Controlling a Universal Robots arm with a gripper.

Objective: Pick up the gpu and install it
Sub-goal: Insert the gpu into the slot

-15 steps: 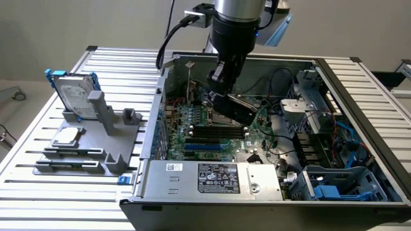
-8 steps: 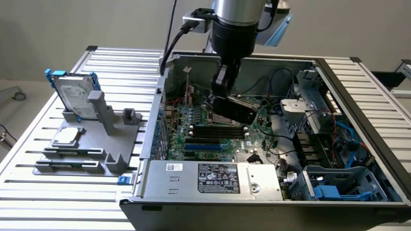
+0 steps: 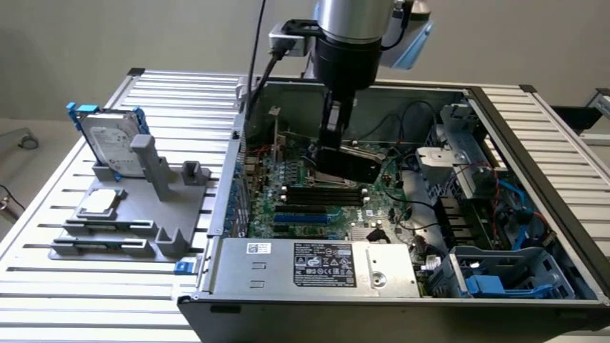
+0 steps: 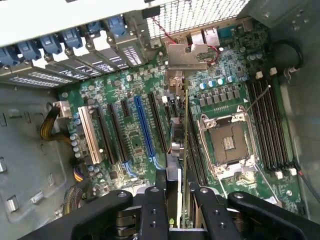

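Hold: gripper (image 4: 179, 196) partway closed, jaws clamped on the top edge of the gpu (image 3: 351, 166).
Place: gpu upright on edge, low over the motherboard (image 4: 135, 142), far half of the computer case (image 3: 533, 150), beside the processor socket (image 4: 227, 142).
Risk: connector edge missing its slot, jamming on neighbouring parts; likely cause, slight tilt or sideways offset in the grip.

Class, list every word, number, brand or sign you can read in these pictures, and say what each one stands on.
Nothing can be read for certain.
Black label on the power supply: print too small.
White sticker beside it: too small.
Hard drive label: blurred.
Motherboard markings: too small.
gpu: no legible print.
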